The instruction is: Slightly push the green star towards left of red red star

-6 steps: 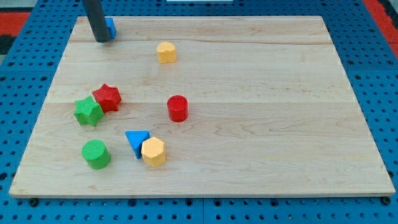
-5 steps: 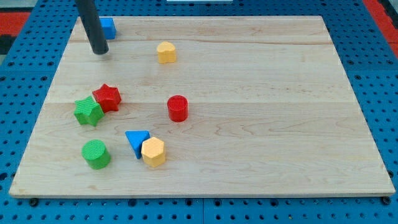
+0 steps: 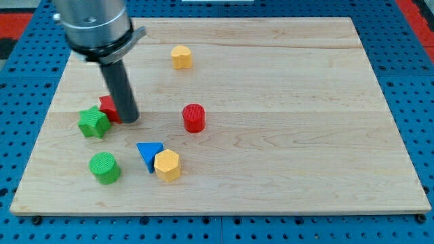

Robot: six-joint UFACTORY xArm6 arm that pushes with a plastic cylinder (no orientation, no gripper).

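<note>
The green star [image 3: 93, 123] lies at the view's left on the wooden board [image 3: 285, 102]. The red star [image 3: 107, 106] sits just up and right of it, touching it, and is partly hidden behind the rod. My tip [image 3: 129, 120] rests on the board right against the red star's right side, a short way right of the green star.
A red cylinder [image 3: 194, 117] stands right of my tip. A green cylinder [image 3: 105, 167], a blue triangle [image 3: 148, 154] and an orange hexagon block [image 3: 167, 165] lie toward the view's bottom. A yellow block [image 3: 181, 57] sits near the top.
The rod has moved from the board's top left corner down to the red star's right side. The green star has shifted slightly left. The blue block at the top left is now hidden.
</note>
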